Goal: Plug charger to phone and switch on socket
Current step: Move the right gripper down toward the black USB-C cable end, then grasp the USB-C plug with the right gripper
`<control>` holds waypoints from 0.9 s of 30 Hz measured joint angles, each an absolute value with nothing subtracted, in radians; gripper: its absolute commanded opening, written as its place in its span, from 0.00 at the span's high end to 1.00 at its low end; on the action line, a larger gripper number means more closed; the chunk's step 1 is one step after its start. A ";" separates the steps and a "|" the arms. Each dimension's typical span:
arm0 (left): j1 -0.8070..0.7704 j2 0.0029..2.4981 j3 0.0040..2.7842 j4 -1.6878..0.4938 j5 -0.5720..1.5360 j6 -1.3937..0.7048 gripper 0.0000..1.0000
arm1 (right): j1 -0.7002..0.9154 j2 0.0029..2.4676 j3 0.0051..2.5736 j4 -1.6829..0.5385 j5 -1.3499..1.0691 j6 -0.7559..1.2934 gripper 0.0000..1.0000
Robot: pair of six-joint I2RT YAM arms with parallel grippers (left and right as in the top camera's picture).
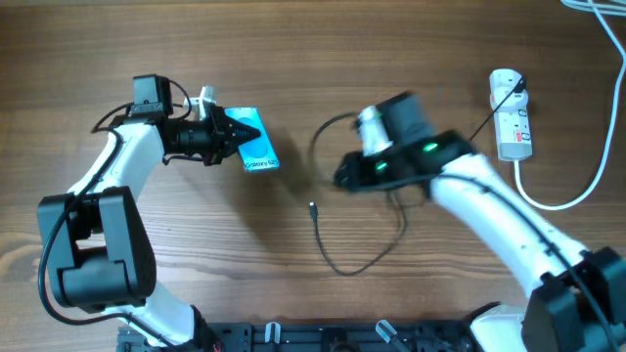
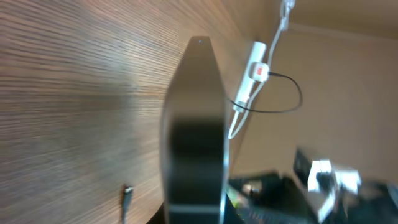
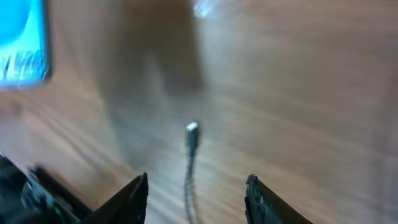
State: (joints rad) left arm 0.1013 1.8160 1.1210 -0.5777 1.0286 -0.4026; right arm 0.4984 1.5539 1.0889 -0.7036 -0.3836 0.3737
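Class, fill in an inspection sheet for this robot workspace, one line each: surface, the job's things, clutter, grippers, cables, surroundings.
Surface: wooden table, bare grain.
Job's things: phone held at one end by the left gripper, seemingly raised; charger tip lying free on the wood; socket at far right, switch state too small to tell.
Clutter: nothing seen.
Grippers: left gripper jaws shut on the phone; right gripper jaws open, above the charger tip, blurred.
Cables: black charger cable loops from the tip toward the socket; white lead curves off at top right.
Surroundings: black rail at the near edge.
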 measured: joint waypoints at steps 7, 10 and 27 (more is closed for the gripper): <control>0.101 1.816 1.121 -0.580 0.988 -0.401 0.96 | 0.837 1.727 1.089 -0.773 -0.144 0.568 0.57; 0.101 1.816 1.121 -0.580 0.987 -0.401 0.96 | 0.888 1.844 1.089 -0.767 -0.170 0.583 0.66; 0.101 1.816 1.121 -0.580 0.983 -0.401 0.96 | 0.569 1.851 1.106 -1.004 0.012 0.513 0.96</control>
State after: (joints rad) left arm 0.1009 1.8160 1.1210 -0.5804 0.9833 -0.4007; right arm 0.5690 1.8515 1.1061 -1.0039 0.0124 0.5133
